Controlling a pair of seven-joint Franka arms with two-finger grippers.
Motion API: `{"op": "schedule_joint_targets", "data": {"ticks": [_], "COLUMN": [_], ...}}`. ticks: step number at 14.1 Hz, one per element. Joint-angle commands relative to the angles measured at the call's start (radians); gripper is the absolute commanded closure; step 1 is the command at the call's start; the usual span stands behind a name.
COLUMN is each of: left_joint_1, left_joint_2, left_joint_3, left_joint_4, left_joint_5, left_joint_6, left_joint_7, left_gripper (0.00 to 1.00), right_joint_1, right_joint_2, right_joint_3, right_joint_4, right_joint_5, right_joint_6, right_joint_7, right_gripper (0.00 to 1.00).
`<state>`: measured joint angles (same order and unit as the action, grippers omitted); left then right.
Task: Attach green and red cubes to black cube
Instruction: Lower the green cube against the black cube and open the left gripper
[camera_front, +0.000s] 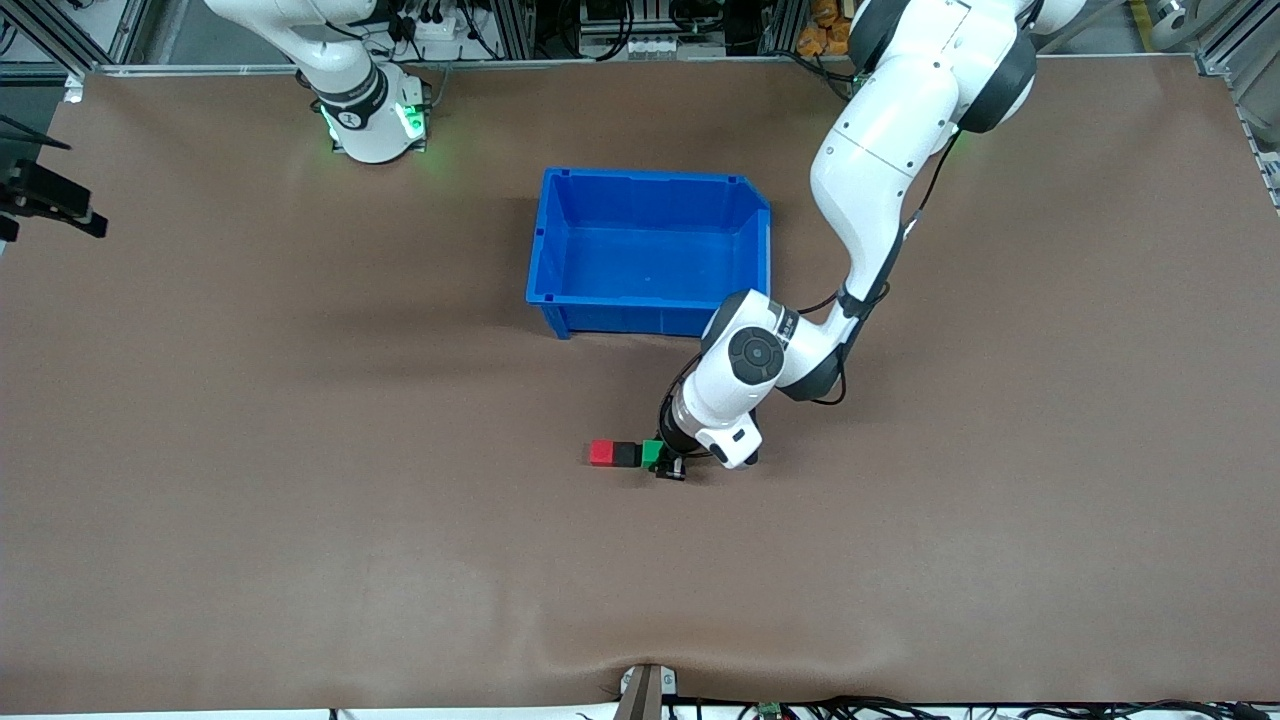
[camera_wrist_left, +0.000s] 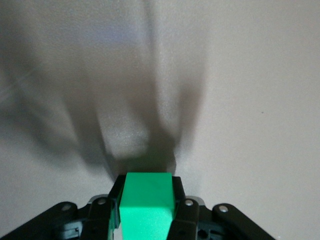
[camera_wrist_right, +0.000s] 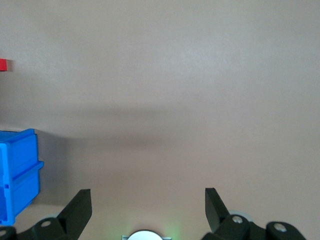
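Brown table (camera_front: 300, 520): left gripper (camera_front: 668, 462) pinches the green cube (camera_front: 652, 452) by its flat sides, beside the black cube (camera_front: 627, 455) and red cube (camera_front: 602, 453); it looks light and hard. Right gripper (camera_wrist_right: 145, 207) waits, spread.

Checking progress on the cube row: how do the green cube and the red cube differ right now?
The green cube sits between the left gripper fingers; the red cube lies free. Green is at the black cube's end toward the left arm, red at the end toward the right arm. Both look equal in size and sit against the black cube.

green cube (camera_wrist_left: 146, 206): matt, smooth
blue bin (camera_front: 650, 317): glossy plastic
table (camera_front: 300, 500): matt brown covering
left arm (camera_front: 880, 150): glossy white shell
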<state>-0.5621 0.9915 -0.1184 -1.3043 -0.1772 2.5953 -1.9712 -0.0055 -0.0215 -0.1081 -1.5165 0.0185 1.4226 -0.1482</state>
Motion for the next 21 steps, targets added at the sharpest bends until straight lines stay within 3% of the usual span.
{"op": "schedule_joint_targets", "data": {"ticks": [1,4,5,6,7,8,13,16,18,21], "left_joint_1": [-0.019,-0.03,-0.03,-0.03,-0.03,-0.032,-0.036,-0.025,-0.019,0.022], "left_joint_2": [0.033,0.042,0.042,0.044,0.042,0.042,0.035,-0.04,-0.103,-0.194], "left_joint_3": [0.014,0.017,0.017,0.017,0.017,0.017,0.019,0.023,0.032,0.029], "left_joint_4": [0.046,0.053,0.053,0.051,0.051,0.051,0.051,0.024,0.022,0.02], "left_joint_5": [-0.016,-0.016,-0.016,-0.015,-0.015,-0.013,-0.007,0.074,0.19,0.22], "left_joint_6": [0.011,0.011,0.011,0.011,0.011,0.011,0.011,-0.018,-0.172,-0.299], "left_joint_7": [-0.012,-0.006,0.001,0.003,0.006,0.006,0.012,0.032,0.032,0.061], "left_gripper": [1.0,1.0,0.92,0.73,0.3,0.0,0.0,0.0,0.0,0.0], "right_joint_1": [-0.002,0.036,0.035,0.035,0.035,0.035,0.03,0.038,0.039,0.047], "right_joint_2": [0.034,0.031,0.031,0.031,0.029,0.029,0.029,0.029,0.029,0.029], "right_joint_3": [0.001,0.007,0.008,0.008,0.007,0.008,0.007,0.007,0.008,0.008], "right_joint_4": [0.121,0.131,0.13,0.13,0.128,0.128,0.134,0.134,0.134,0.136], "right_joint_5": [-0.018,-0.031,-0.026,-0.023,-0.025,-0.025,-0.029,-0.031,-0.026,-0.025], "right_joint_6": [-0.037,-0.041,-0.041,-0.041,-0.042,-0.042,-0.041,-0.039,-0.037,-0.034], "right_joint_7": [-0.005,-0.002,-0.008,-0.007,-0.007,-0.007,-0.007,-0.004,-0.001,0.001], "right_gripper": [0.0,0.0,0.0,0.0,0.0,0.0,0.0,0.0,0.0,0.0]}}
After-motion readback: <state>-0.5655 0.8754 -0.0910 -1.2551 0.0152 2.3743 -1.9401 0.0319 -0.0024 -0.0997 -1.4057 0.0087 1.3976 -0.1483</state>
